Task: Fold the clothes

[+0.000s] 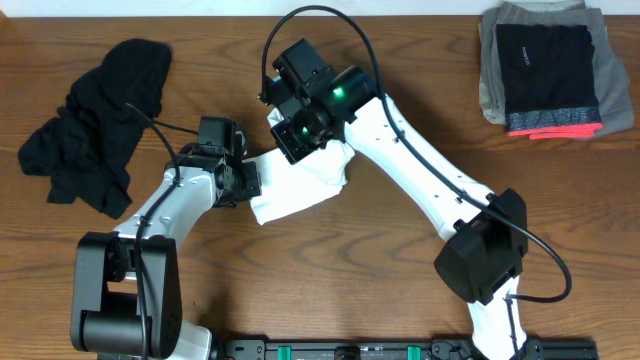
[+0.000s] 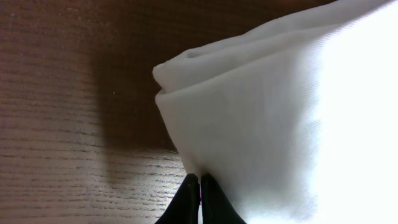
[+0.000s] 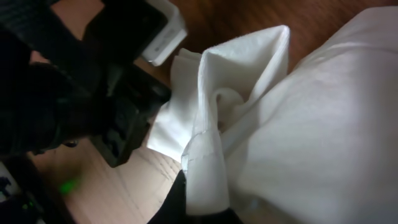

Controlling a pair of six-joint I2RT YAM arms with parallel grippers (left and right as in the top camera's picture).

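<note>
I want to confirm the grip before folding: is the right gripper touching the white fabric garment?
Touching. The right wrist view shows the right gripper pinching a hemmed edge of the white fabric garment.

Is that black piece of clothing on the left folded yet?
Not folded. The black garment lies in a crumpled heap, unlike the neat stack at top right.

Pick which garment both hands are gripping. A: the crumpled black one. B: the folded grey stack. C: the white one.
C: the white garment lies between the left hand and the right hand, and each wrist view shows white cloth pinched in its grip.
</note>
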